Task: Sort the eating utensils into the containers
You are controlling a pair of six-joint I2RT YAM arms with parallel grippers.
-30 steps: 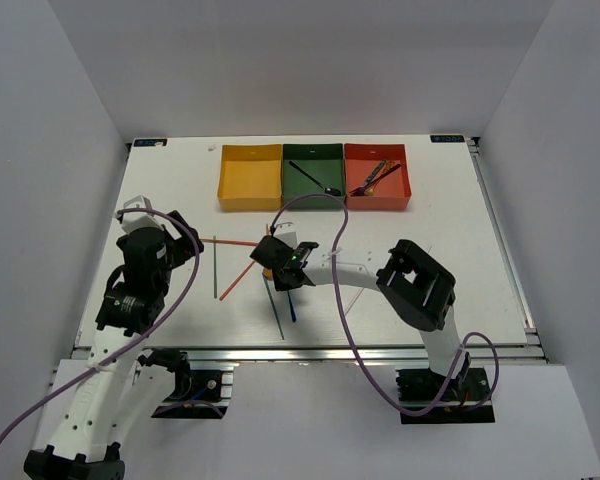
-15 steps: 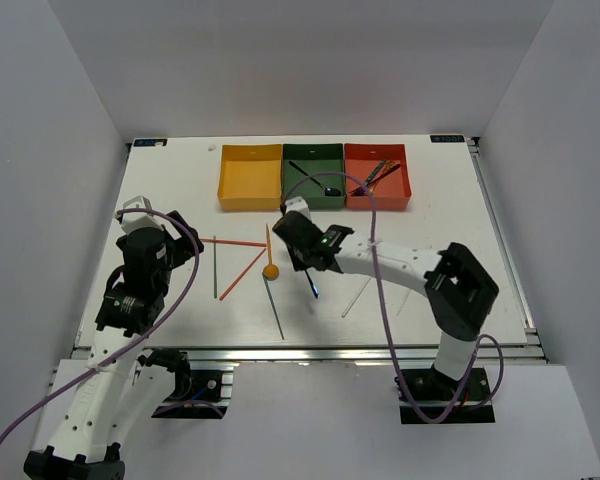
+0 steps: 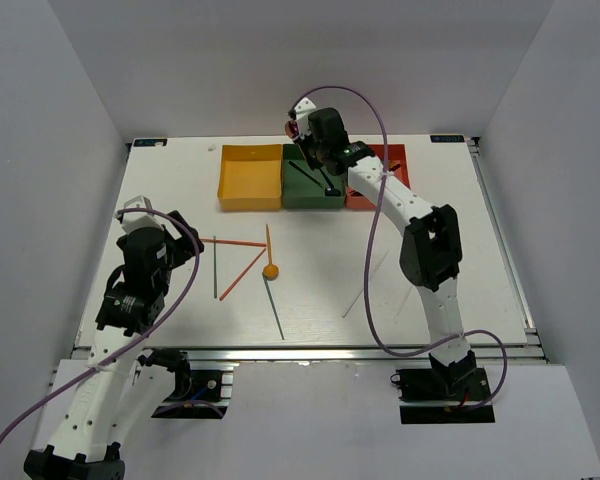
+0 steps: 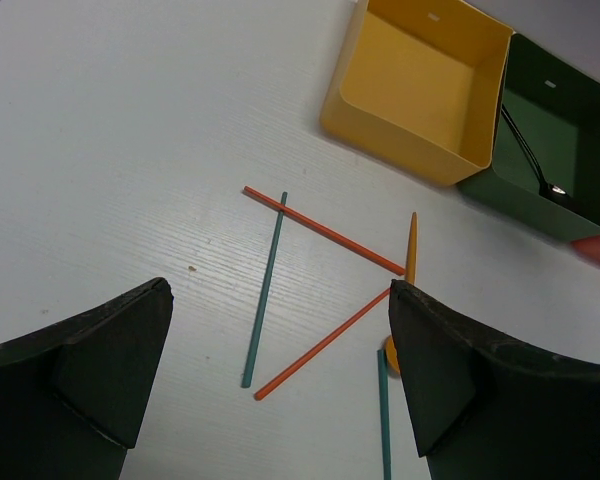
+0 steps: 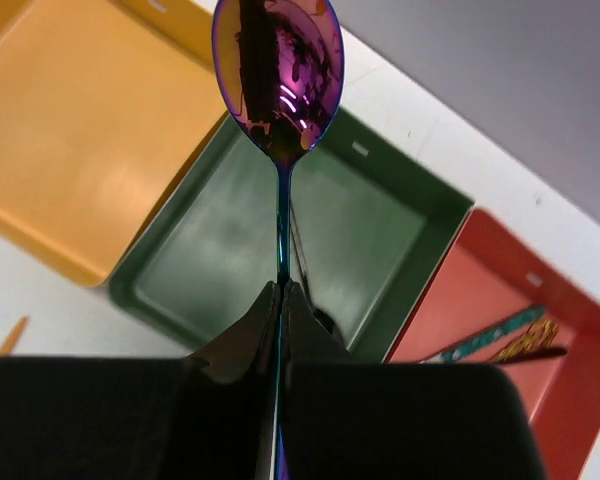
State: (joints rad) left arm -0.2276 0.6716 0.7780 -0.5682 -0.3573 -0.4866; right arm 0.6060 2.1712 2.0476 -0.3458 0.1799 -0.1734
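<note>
Spoon (image 5: 278, 75), purple, in right tool (image 5: 280, 290) over green tray (image 5: 375, 235); sharpest from wrist view

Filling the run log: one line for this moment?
right pincer: shut on purple spoon | over green tray | left pincer: open, empty

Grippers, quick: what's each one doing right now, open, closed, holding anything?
Left gripper: open, holding nothing.
Right gripper: shut on the purple spoon, gripped by its handle.
</note>
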